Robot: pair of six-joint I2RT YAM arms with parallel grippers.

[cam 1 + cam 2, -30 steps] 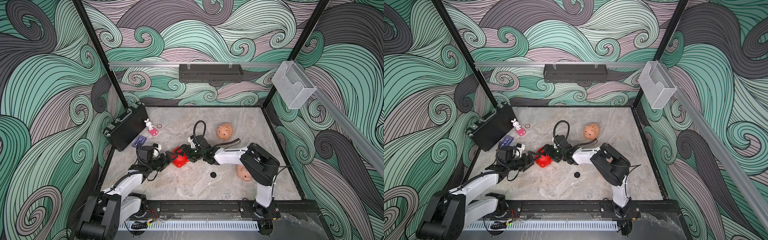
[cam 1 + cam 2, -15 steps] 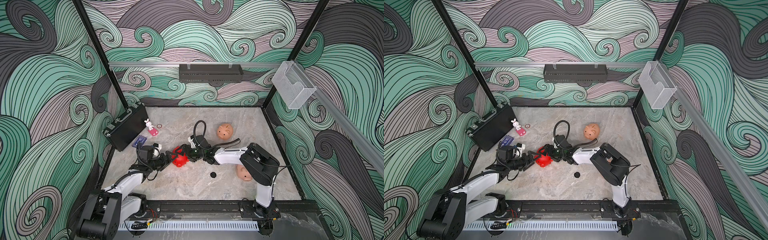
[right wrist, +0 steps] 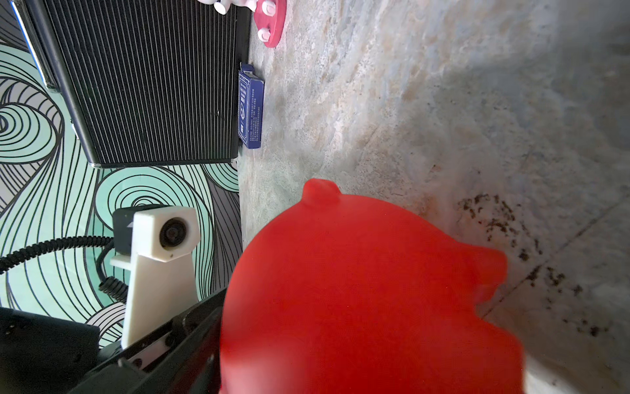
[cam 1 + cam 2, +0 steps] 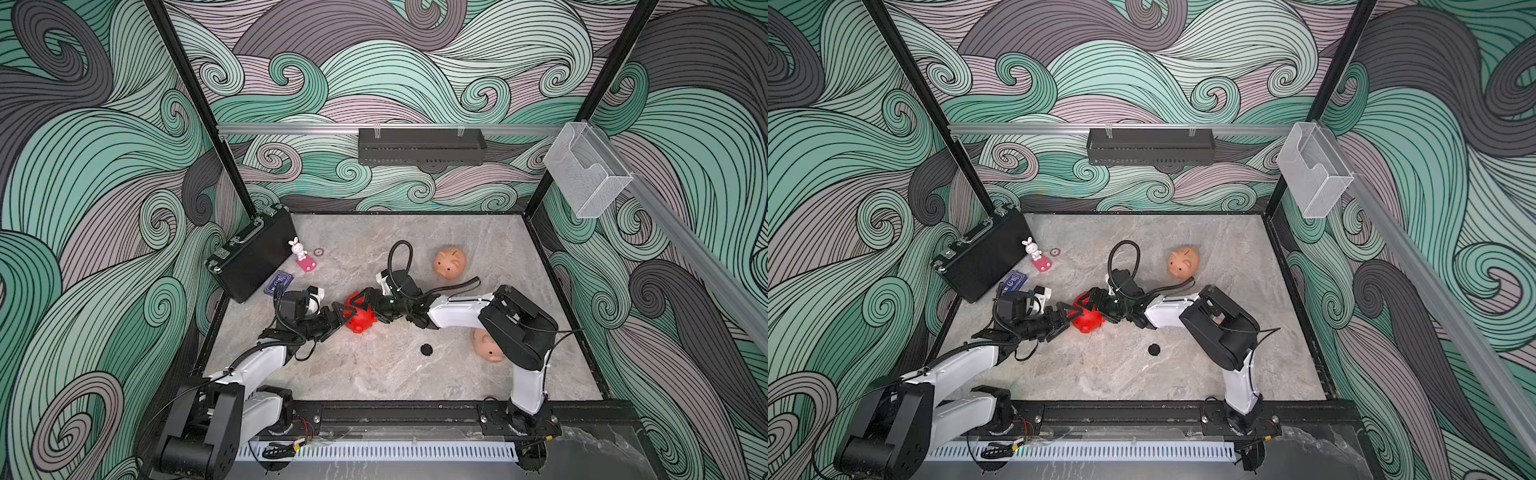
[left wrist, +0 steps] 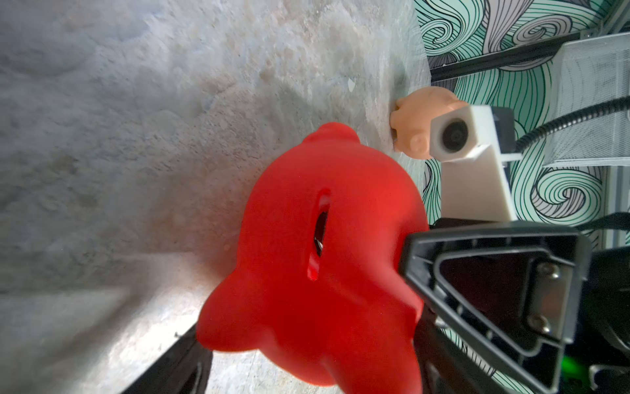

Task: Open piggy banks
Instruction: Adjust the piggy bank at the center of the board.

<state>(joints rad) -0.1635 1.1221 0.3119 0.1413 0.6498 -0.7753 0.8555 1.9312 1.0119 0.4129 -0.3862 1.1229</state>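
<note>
A grey marbled tabletop (image 4: 374, 374) sits inside walls papered with green and mauve swirls. In both top views the bright red round plastic piggy bank (image 4: 360, 319) lies near the middle, pinched between two arms: the left gripper (image 4: 341, 316) meets it from one side and the right gripper (image 4: 368, 302) from the other. A loose black round plug (image 4: 426, 349) lies apart on the table; one peach-pink plastic pig (image 4: 449, 262) stands farther back, another (image 4: 487, 350) is half hidden under the right arm.

The left wrist view shows the red pig's coin slot (image 5: 319, 235) facing the camera, with the right gripper's black finger (image 5: 477, 290) pressed on its flank.

In the right wrist view the red body (image 3: 368, 300) fills the lower middle of the frame, evidently clasped by wide jaws; whether the left gripper truly clamps I cannot tell.

To do this well, one arm should hold the pig steady while the other turns it belly-outward.
</note>
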